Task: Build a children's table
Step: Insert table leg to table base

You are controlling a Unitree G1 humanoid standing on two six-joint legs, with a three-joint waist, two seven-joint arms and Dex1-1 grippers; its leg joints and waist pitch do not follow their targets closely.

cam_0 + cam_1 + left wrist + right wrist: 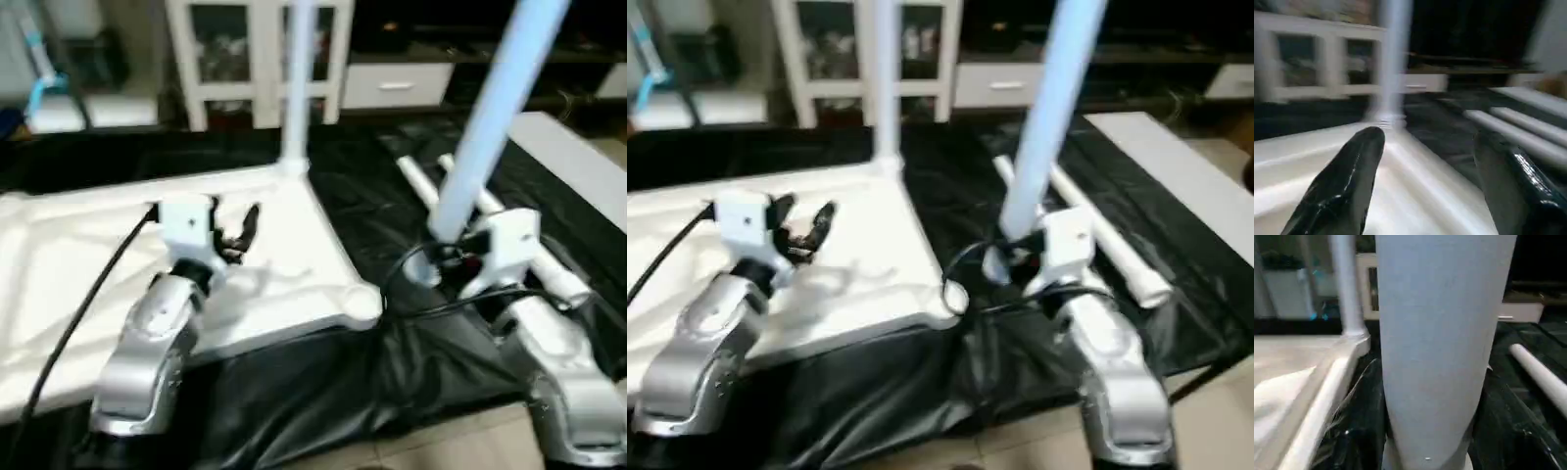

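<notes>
Meanwhile, table top (284, 264) lying upside down on black sheet (372, 225), one leg (297, 78) standing in far corner socket. Left gripper (235, 230) hovering over top, fingers spread, holding nothing. Right gripper (446, 257) clasping upright leg (495, 108) beside near corner; two spare legs (1097, 230) lying on sheet beyond.

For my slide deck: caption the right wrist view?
Right gripper holds a white leg upright beside the tabletop.
</notes>
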